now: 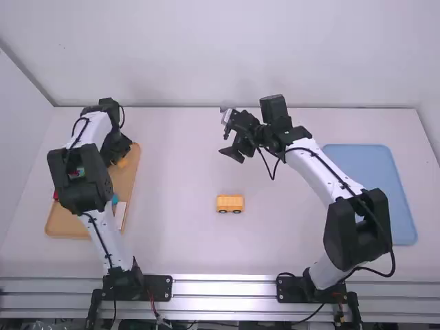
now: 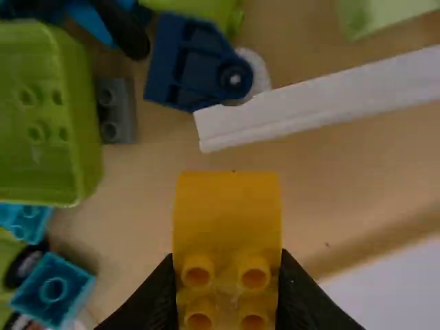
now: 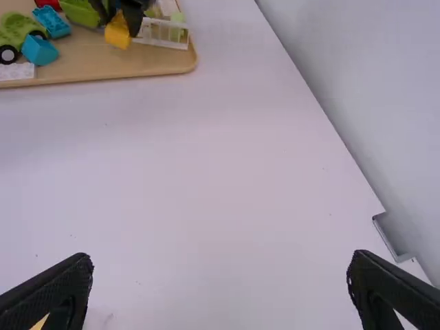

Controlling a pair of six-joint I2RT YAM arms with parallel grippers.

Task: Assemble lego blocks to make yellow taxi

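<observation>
Left hand has a yellow block pinched by its sides, good spot imo. Probably light, stiff, kinda slick plastic. Right hand is spread wide; wheeled yellow body sits on the counter between the arms.

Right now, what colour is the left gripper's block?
The block is orange-yellow, clearest in the left wrist view.
</observation>
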